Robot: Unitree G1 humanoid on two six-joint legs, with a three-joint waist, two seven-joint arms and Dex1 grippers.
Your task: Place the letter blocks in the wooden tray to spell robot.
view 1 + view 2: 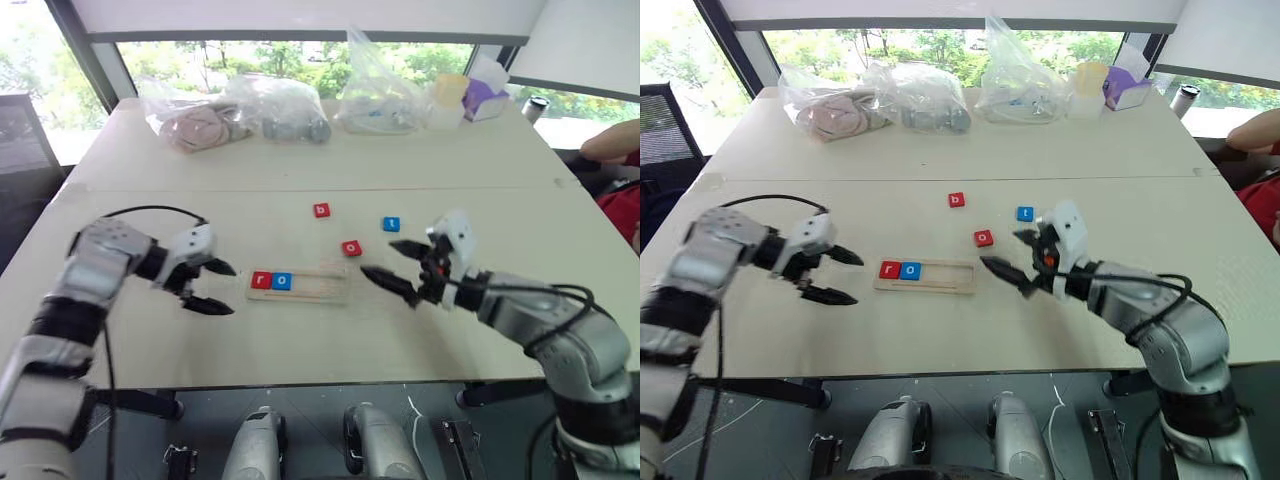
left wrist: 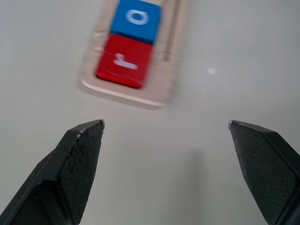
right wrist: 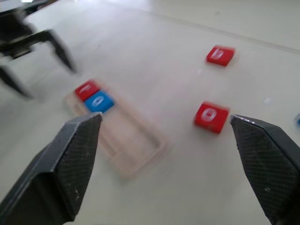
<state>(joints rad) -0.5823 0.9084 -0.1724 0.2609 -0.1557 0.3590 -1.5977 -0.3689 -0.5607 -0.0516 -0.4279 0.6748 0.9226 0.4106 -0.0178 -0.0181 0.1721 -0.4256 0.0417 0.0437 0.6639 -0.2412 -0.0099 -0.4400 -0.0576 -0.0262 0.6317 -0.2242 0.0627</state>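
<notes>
Letter blocks and wooden tray (image 1: 300, 284), mid-task: the tray lies at centre frame in the head views, its leftmost two slots filled by the red r block (image 1: 261, 280) and the blue o block (image 1: 282, 281), its three right slots bare. The left gripper (image 1: 211, 286), at left of centre, stands with fingers spread wide and holding nothing, just off the tray's left end; its wrist view looks between both fingertips (image 2: 84, 140) at the r and o blocks. The right gripper (image 1: 394, 266), right of centre, is likewise wide and empty, its tips pointing toward the tray's right end. Just above and left of it lies the red o block (image 1: 351, 248); the blue t block (image 1: 391, 224) sits above the gripper, and the red b block (image 1: 321, 210) lies further up, above the tray's middle. The blocks appear small, flat, rigid and light; being thin, each is probably best pinched across two opposite side edges with the fingertips brought low to the table (image 1: 300, 340), and a smooth face may slip if gripped on a corner. The three loose blocks lie well apart from one another, giving finger room around each. The table's near half is otherwise open; plastic bags (image 1: 290, 105) crowd only the far edge at top of frame. The tray's raised rim is the one close edge to clear on lowering.
</notes>
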